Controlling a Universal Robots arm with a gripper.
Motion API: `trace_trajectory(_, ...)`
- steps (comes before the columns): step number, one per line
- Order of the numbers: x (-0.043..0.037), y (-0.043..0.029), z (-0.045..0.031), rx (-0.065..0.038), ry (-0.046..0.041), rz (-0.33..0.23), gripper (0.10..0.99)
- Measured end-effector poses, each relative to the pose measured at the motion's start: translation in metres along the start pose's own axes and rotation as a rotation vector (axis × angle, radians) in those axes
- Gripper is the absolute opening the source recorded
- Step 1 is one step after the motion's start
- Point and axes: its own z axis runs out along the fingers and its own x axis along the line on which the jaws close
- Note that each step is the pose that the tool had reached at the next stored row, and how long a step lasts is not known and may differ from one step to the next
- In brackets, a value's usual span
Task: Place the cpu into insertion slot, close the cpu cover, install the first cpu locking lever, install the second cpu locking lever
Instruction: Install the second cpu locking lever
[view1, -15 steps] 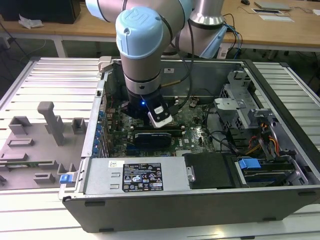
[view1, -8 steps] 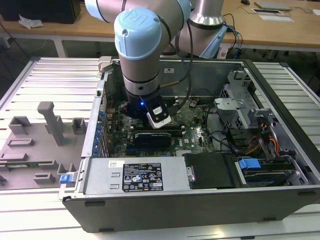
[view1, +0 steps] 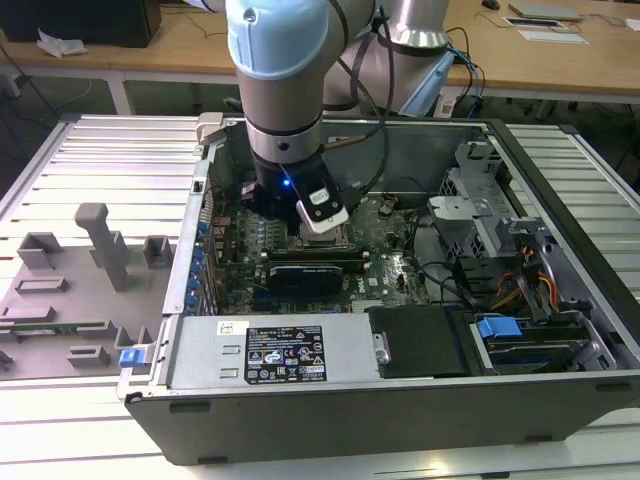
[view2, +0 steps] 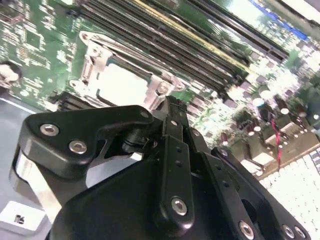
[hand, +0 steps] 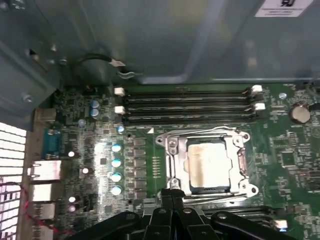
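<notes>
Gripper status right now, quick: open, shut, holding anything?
Gripper: shut, fingers together, holding nothing visible; tips at the edge of the cpu cover, closed over the cpu.

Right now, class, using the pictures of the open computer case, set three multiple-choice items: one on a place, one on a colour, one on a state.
1. Where does the cpu lie?
A. In the socket on the motherboard
B. On the grey fixture tray beside the case
C. Between the gripper's fingers

2. What colour is the motherboard?
A. Blue
B. Green
C. Red

3. How does the cpu cover stand?
A. Raised upright
B. Taken off and lying outside the case
C. Lowered flat around the cpu

Answers:
1 A: in the first wrist view the silver-grey chip sits in the socket next to the memory slots.
2 B: the board shows green in both wrist views.
3 C: the silvery frame lies flat, with the chip showing through its window.
</notes>
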Motion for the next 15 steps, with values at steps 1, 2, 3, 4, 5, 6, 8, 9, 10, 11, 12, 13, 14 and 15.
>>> trace_trajectory(1,-0.0081,-0.0009,0.0003,-0.001,0.0,0.0,0.106)
trace_trajectory(2,-0.014,-0.0016,0.0004,-0.001,0.0,0.0,0.106)
trace_trajectory(3,-0.0182,-0.002,0.0006,-0.001,0.0001,0.0,0.106)
trace_trajectory(4,-0.0215,-0.0022,0.0007,-0.001,0.0007,0.0,0.106)
trace_trajectory(5,-0.0236,-0.0021,0.0009,-0.001,0.0015,0.001,0.106)
trace_trajectory(6,-0.026,-0.0022,0.001,0.0,0.0023,0.001,0.106)
trace_trajectory(8,-0.0288,-0.0007,0.0014,0.005,0.0027,0.002,0.106)
trace_trajectory(9,-0.0296,0.0008,0.0019,0.007,0.0025,0.002,0.106)
trace_trajectory(10,-0.0311,0.0041,0.0029,0.012,0.0025,0.002,0.106)
trace_trajectory(11,-0.032,0.0063,0.0034,0.016,0.0027,0.002,0.106)
trace_trajectory(12,-0.033,0.0091,0.0041,0.024,0.003,0.001,0.106)
trace_trajectory(13,-0.0341,0.0127,0.0051,0.038,0.0039,0.001,0.106)
trace_trajectory(14,-0.0346,0.0146,0.0056,0.045,0.0045,0.0,0.106)
trace_trajectory(15,-0.035,0.0166,0.0061,0.05,0.0046,0.0,0.106)
